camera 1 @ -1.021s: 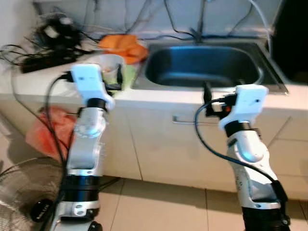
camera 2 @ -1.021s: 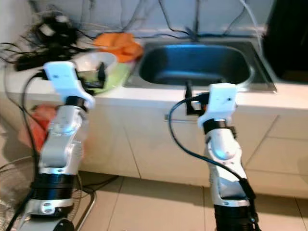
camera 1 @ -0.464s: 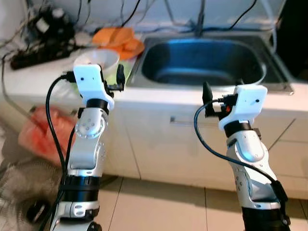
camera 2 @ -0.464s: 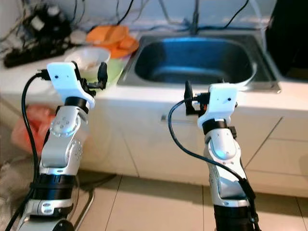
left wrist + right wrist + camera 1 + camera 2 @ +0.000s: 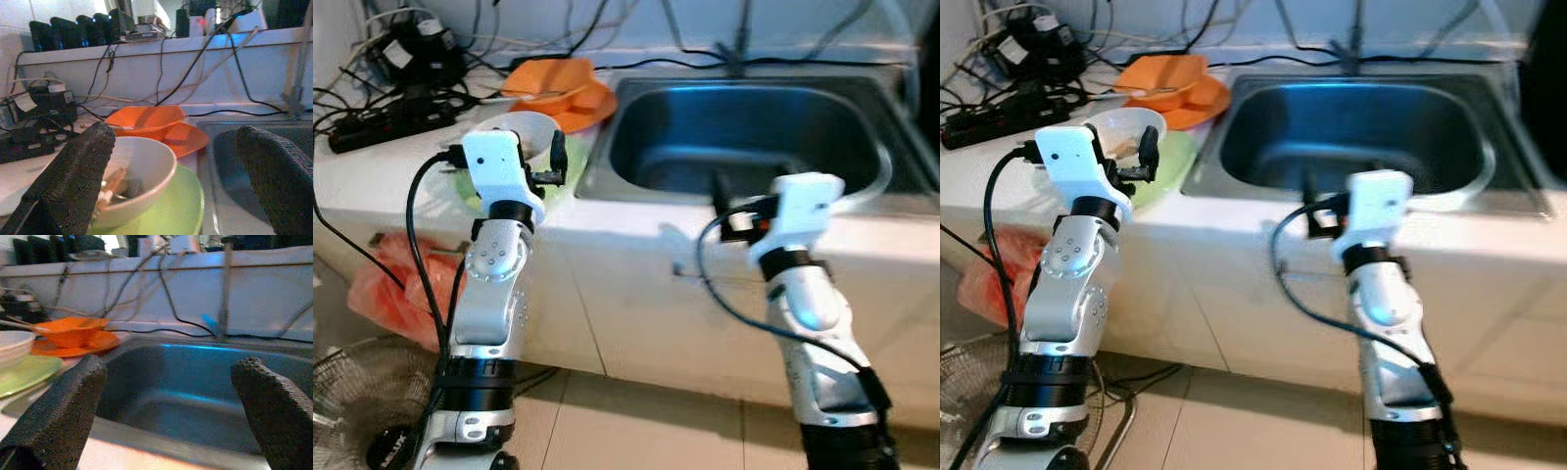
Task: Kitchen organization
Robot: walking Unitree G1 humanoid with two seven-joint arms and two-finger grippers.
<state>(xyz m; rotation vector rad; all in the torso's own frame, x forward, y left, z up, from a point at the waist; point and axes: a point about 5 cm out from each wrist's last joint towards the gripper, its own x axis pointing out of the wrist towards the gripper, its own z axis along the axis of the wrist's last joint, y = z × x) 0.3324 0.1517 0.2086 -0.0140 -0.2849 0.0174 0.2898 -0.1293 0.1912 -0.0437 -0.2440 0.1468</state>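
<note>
One steel sink (image 5: pixel 744 127), set into the counter (image 5: pixel 401 171) at right. One white bowl (image 5: pixel 142 171) at near left, sitting on one green plate (image 5: pixel 181 210); something pale lies inside the bowl, too blurred to count. Farther back, one orange bowl (image 5: pixel 144 120) on one orange plate (image 5: pixel 188 139), so two bowls and two plates in all. One black power strip (image 5: pixel 386 122) at far left, amid a tangle of black cables (image 5: pixel 372 83) too knotted to number. Below the counter: one orange plastic bag (image 5: pixel 396 289) hanging from a cabinet handle and one fan (image 5: pixel 357 406) on the floor at near left. Two claws up: the left claw (image 5: pixel 557 163) and the right claw (image 5: pixel 721 201), both spread wide.
</note>
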